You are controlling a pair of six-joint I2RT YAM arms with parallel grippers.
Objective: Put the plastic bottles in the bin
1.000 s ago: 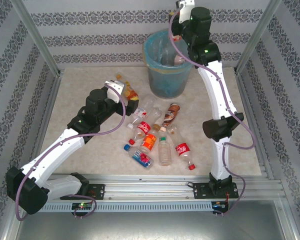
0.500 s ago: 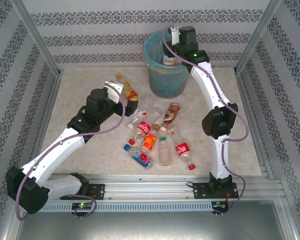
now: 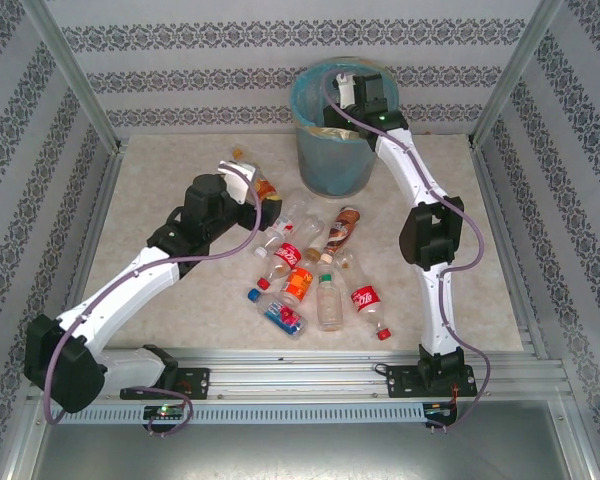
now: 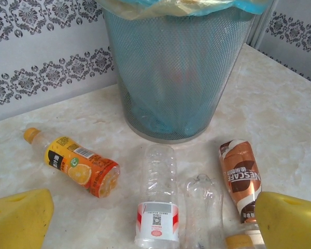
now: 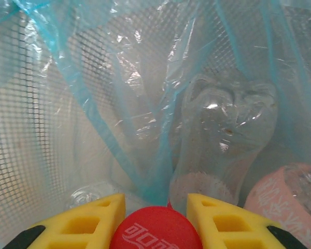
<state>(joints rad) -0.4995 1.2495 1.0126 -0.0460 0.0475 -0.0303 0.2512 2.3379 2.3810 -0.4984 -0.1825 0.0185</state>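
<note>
The bin (image 3: 325,165) is grey mesh with a light blue bag and stands at the back centre. My right gripper (image 3: 346,102) reaches down inside it. In the right wrist view that gripper (image 5: 155,207) is shut on a plastic bottle's red cap (image 5: 155,231), just above a clear bottle (image 5: 225,140) lying in the bag. My left gripper (image 4: 153,223) is open and hovers over a clear bottle with a red and white label (image 4: 158,199). Beside it lie a red-labelled clear bottle (image 4: 203,205), a brown bottle (image 4: 240,176) and an orange bottle (image 4: 80,166), all in front of the bin (image 4: 179,78).
Several more bottles (image 3: 320,285) lie scattered on the table between the two arms. Patterned walls and metal frame posts (image 3: 75,80) close in the back and sides. A pink-labelled bottle (image 5: 285,194) rests in the bin at the right.
My right arm has come down from above the bin's rim into the bin, still holding its bottle. My left arm has shifted slightly towards the bottles in front of the bin.
</note>
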